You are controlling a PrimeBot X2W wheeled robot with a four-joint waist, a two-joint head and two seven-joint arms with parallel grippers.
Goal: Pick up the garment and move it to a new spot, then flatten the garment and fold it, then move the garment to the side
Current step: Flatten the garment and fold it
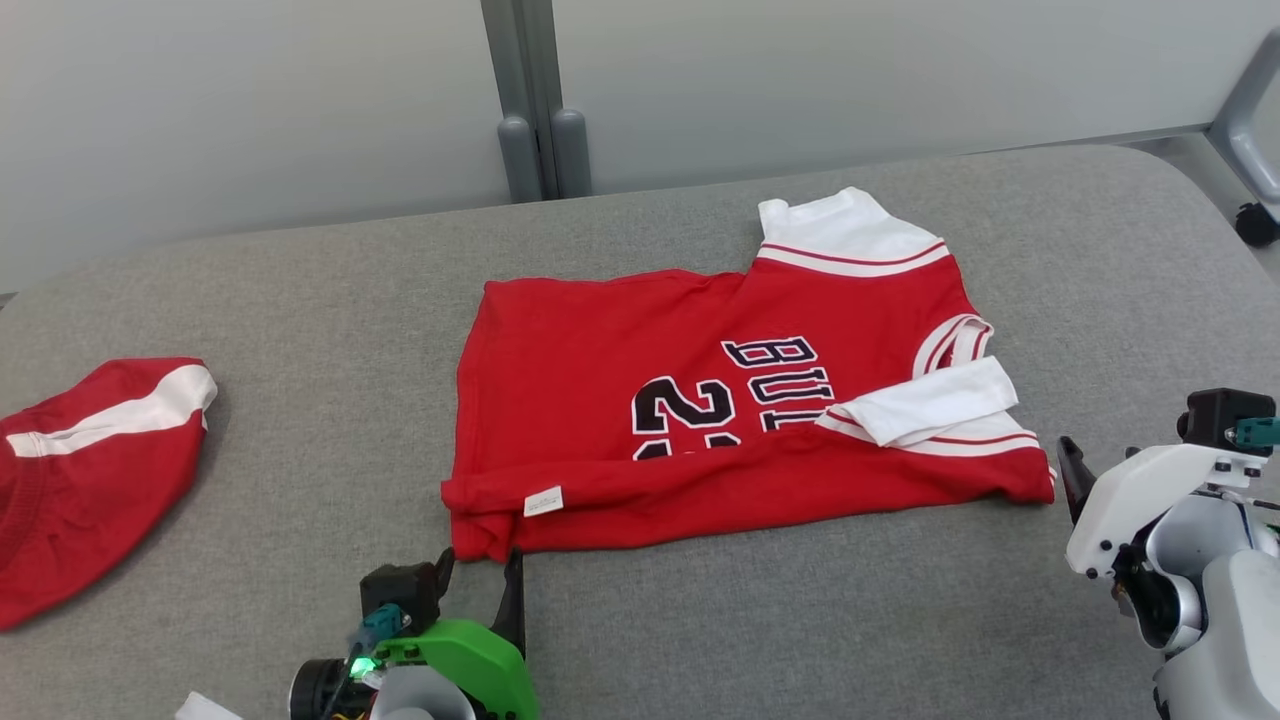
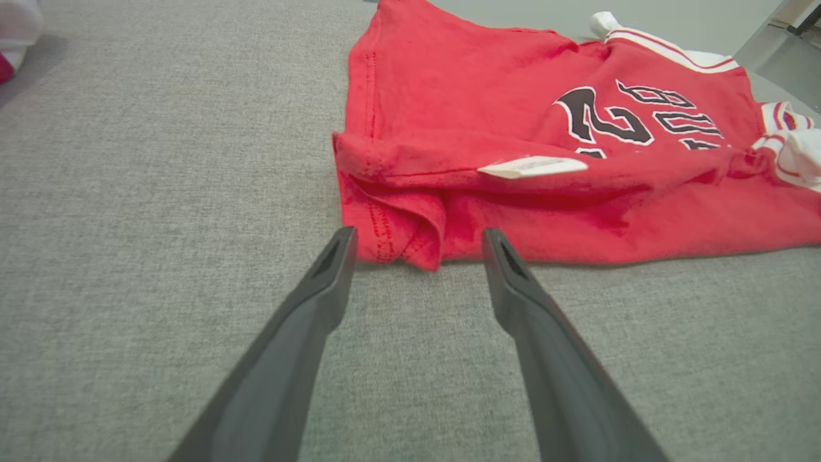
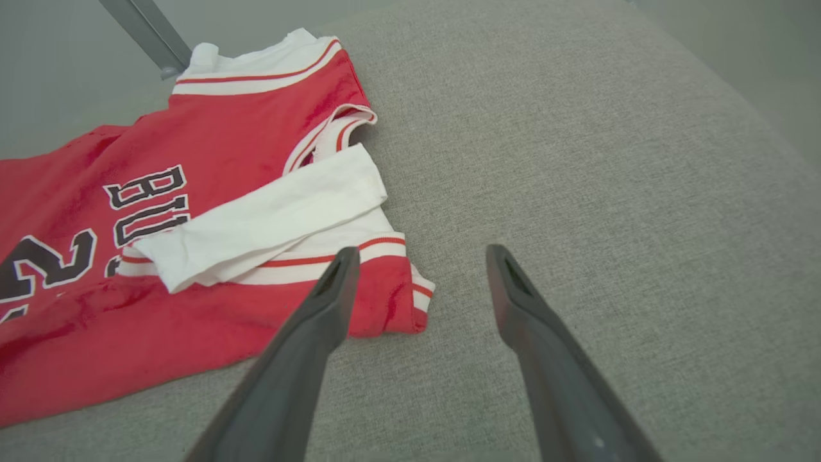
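Surroundings: grey padded table [image 1: 300, 320], pale wall panels behind it, grey post [image 1: 535, 110] at the far edge. A second red-and-white cloth [image 1: 90, 480] is lumped at my far-left table edge, well apart from the job. Dark caster [image 1: 1256, 224] and grey frame leg [image 1: 1245, 100] sit off the far-right corner. The approach to the work on both sides is bare table.

Red jersey [image 1: 720, 420] lies flat mid-table, hem to my left, collar to my right. Its near long edge is folded over the front and covers the lower part of the number. A white label [image 1: 543, 501] shows on that flap. A white sleeve [image 1: 930, 405] is folded across the chest.

Left pincer [image 2: 418, 232]: jaws spread, gripping nothing. The tips are low at the jersey's near-left corner, one either side of the bunched hem. Can't tell if they touch the cloth.

Right pincer [image 3: 421, 251]: jaws spread wide, empty. It sits at the near-right corner. In the wrist view one finger overlaps that corner and the other is over bare table. From the head view it sits just right of the corner.
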